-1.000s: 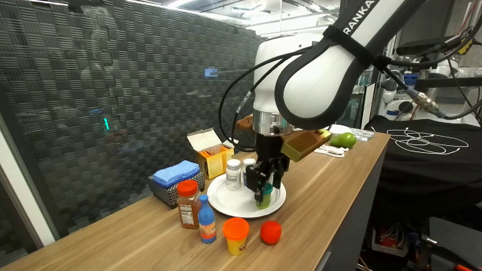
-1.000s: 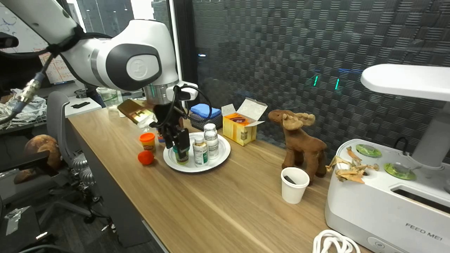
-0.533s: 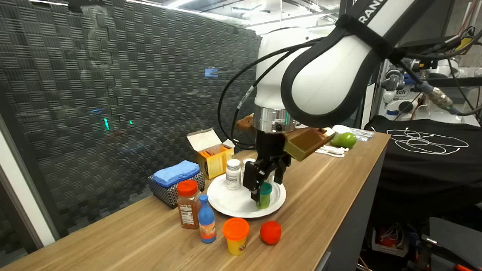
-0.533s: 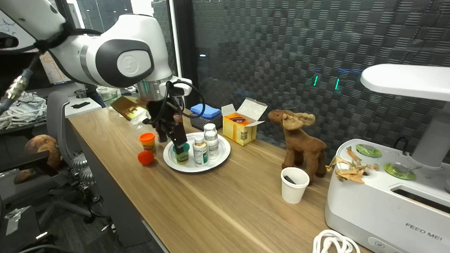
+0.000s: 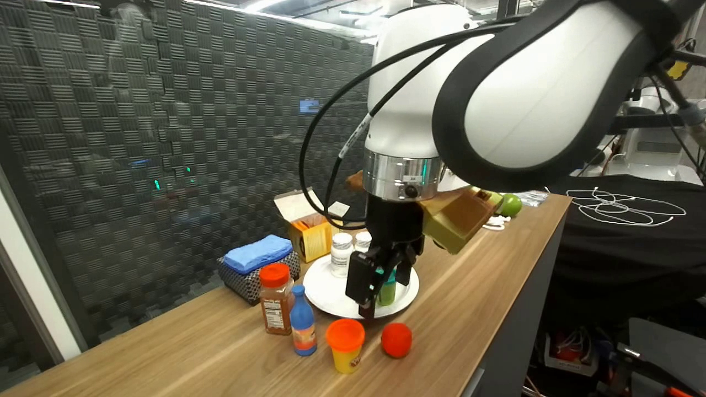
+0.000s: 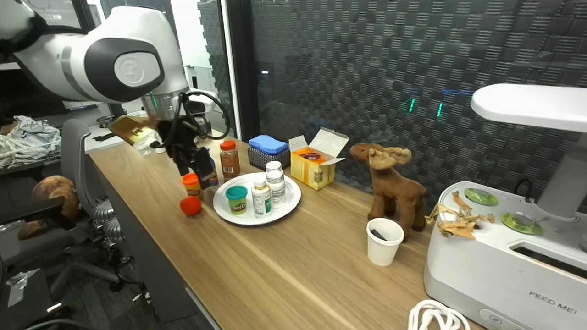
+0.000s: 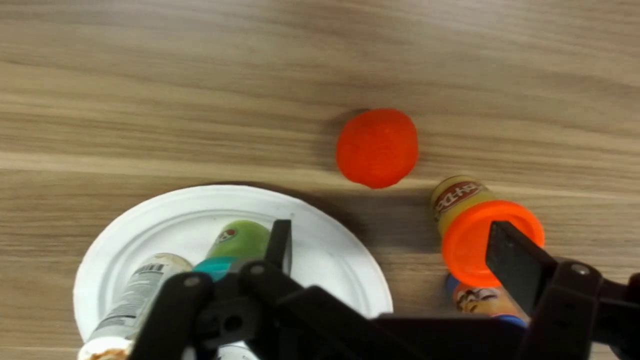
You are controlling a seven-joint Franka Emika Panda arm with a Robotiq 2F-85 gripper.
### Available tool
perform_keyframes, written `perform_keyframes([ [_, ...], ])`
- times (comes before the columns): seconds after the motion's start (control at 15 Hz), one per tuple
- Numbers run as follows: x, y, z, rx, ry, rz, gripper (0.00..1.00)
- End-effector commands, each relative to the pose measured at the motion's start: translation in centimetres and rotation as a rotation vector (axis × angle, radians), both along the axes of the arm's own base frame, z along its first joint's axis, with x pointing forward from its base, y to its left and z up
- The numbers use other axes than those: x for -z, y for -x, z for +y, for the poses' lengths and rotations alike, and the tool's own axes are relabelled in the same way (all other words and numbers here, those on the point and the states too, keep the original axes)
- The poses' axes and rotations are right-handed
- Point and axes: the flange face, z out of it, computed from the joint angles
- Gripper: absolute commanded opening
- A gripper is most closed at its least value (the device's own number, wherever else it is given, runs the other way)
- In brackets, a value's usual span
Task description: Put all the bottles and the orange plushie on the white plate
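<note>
My gripper (image 7: 391, 235) hangs open over the gap between the white plate (image 7: 330, 260) and a yellow tub (image 7: 460, 200) with an orange lid, nothing between its fingers. Three white pill bottles (image 6: 262, 201) and a green tub (image 6: 237, 204) with a teal lid stand upright on the plate. Off the plate are the red-capped bottle (image 5: 277, 303) and the blue bottle (image 5: 303, 322) with an orange label, the latter partly covered by the yellow tub in the wrist view. The orange plushie (image 7: 377, 148), a reddish-orange round ball, lies on the wood beyond the fingertips.
Behind the plate sit an open yellow carton (image 6: 313, 169) and a patterned basket (image 6: 268, 158) with a blue cloth on top. Farther along stand a brown toy moose (image 6: 394, 188), a white cup (image 6: 384, 243) and a white planter (image 6: 500, 279).
My gripper has come away from the green tub, which stays on the plate, and has opened wider. It has moved off toward the orange-lidded tub and the bottles beside the plate.
</note>
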Motion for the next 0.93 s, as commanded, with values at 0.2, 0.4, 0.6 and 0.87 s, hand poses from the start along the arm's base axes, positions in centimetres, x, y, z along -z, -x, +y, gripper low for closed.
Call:
perform_keyframes([
  [0.2, 0.6, 1.3, 4.6, -0.178, -0.032, 0.016, 1.0],
  [0.4, 1.3, 1.4, 5.7, -0.239, -0.023, 0.028, 1.0],
  [0.6, 2.1, 0.8, 5.9, -0.266, -0.014, 0.025, 1.0],
  [0.87, 2.5, -0.6, 6.2, -0.281, -0.009, -0.008, 1.0],
])
